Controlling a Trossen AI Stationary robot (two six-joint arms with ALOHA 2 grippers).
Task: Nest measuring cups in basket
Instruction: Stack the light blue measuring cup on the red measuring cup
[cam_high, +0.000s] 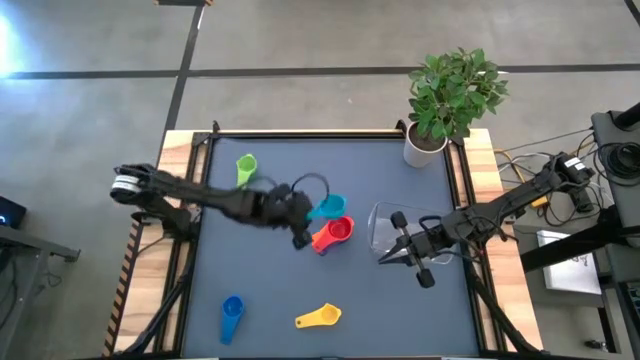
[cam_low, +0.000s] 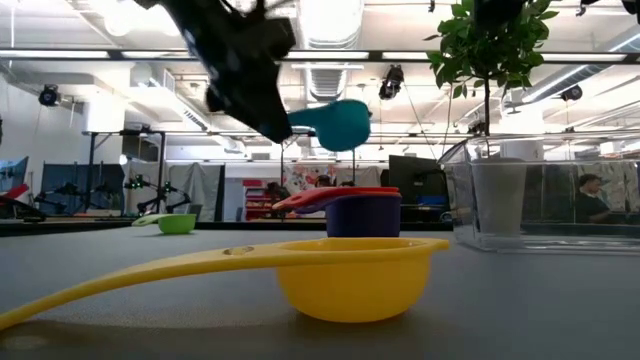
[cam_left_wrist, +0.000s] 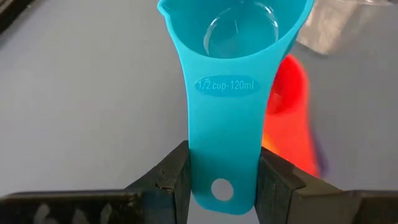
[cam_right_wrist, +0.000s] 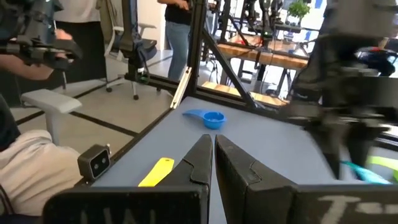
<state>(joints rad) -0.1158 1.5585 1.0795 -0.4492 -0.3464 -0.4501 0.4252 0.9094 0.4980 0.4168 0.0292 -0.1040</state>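
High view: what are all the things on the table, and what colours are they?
green cup: one, green, far left.
light blue cup: one, held above the middle.
red cup: one, nested on purple cup, middle.
dark blue cup: one, near edge.
yellow cup: one, near edge.
basket: one, clear, right side.
plant pot: one, white, far right corner.
left gripper: fingers shut on light blue cup's handle.
right gripper: fingers shut, empty, above basket.

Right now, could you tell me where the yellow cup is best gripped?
By its handle, from above. The yellow cup sits upright on the table, its long flat handle pointing away from the bowl with nothing beside it, so fingers can close across it.
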